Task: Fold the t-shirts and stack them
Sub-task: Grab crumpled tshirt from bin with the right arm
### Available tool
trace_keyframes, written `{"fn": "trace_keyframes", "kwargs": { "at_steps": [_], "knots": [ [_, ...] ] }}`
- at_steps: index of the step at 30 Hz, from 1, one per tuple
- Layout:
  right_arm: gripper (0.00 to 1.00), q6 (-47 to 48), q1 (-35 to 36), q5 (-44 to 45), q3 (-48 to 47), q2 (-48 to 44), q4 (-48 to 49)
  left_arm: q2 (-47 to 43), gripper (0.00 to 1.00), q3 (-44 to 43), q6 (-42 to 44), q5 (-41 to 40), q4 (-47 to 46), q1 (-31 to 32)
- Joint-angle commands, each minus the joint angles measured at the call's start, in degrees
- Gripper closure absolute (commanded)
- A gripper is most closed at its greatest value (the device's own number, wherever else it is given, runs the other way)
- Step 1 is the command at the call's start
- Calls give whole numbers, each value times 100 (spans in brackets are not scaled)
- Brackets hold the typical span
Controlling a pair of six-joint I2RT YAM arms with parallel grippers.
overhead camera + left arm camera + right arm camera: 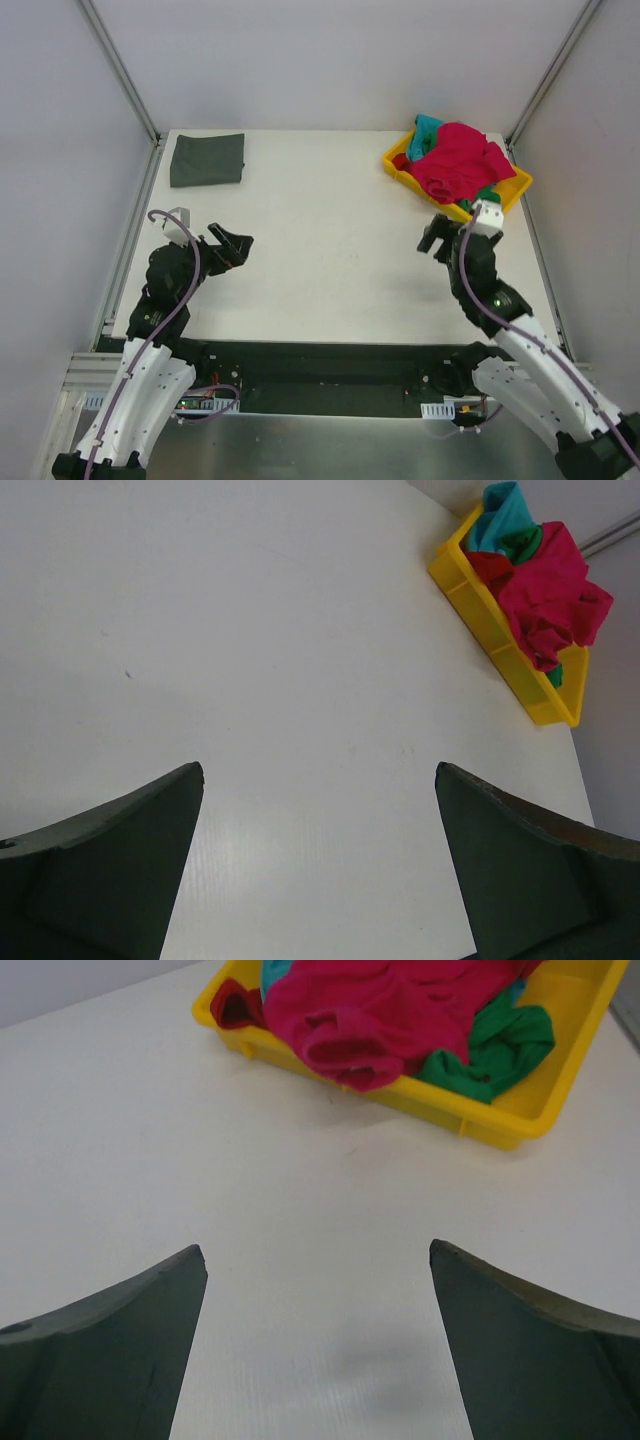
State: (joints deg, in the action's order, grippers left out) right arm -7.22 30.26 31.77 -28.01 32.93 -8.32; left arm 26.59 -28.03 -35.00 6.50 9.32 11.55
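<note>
A dark grey t-shirt lies folded flat at the table's far left corner. A crimson red t-shirt lies crumpled on top of a teal one and a green one in the yellow tray at the far right. The same heap shows in the left wrist view and the right wrist view. My left gripper is open and empty over bare table at the left. My right gripper is open and empty just in front of the tray.
The white table is walled by white panels with metal frame rails at both sides. The tray's near wall stands a short way ahead of my right fingers.
</note>
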Motion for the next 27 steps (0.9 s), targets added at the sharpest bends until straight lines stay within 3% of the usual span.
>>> {"fn": "trace_keyframes", "kwargs": {
  "at_steps": [1,5,11,17,21,23,25,27],
  "knots": [
    [4,-236,-361,735,-2221,2045,-791,136,1,236,213,27,-1080,-30],
    [4,-8,-1170,-73,-3919,3752,-1146,311,1,579,432,298,-1766,-21],
    [4,37,-2313,-663,-5984,6064,-1374,382,1,746,547,194,-2030,-21],
    [4,300,-2648,-1259,-7814,8034,-2094,391,1,843,556,202,-2163,-21],
    [1,-50,-2666,-1182,-8843,9028,-2876,356,1,861,512,115,-2084,-21],
    [13,-121,-2675,-1164,-8845,9135,-2904,347,1,843,495,36,-2005,-21],
    [47,-87,-2675,-1208,-8705,9065,-2799,364,1,826,512,27,-1970,-21],
    [70,19,-2674,-1226,-8477,8811,-2632,364,1,817,512,-8,-1943,-21]
  ]
}}
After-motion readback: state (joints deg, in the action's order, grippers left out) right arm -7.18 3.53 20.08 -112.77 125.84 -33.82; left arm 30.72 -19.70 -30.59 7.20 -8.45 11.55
